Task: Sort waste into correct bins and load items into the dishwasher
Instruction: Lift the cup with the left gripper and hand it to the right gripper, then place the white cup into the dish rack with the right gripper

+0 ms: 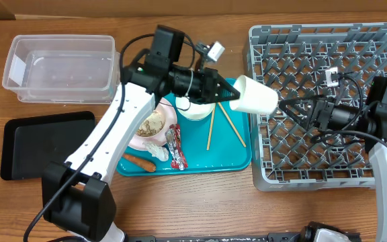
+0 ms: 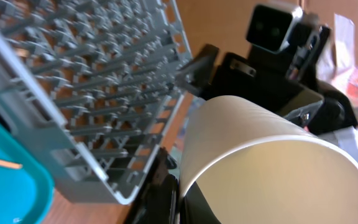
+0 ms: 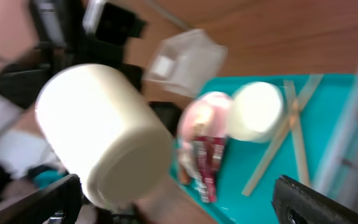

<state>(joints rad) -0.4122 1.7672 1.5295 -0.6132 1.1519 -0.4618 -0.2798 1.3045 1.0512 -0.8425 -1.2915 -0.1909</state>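
Front of the teal tray [image 1: 237,158]: carrot [image 1: 138,162] and wrapper [image 1: 177,153] lie unsorted, with chopsticks [image 1: 210,128] and a white bowl [image 1: 195,109] behind. At the tray's right edge the left gripper [image 1: 228,93] clamps the rim of a small white cup [image 1: 255,95], held sideways in the air. Beyond it, over the grey dish rack [image 1: 381,40], the right gripper [image 1: 289,111] faces it, spread wide and empty. Loading step, likely a handover: the right gripper must close on the cup before the left releases.
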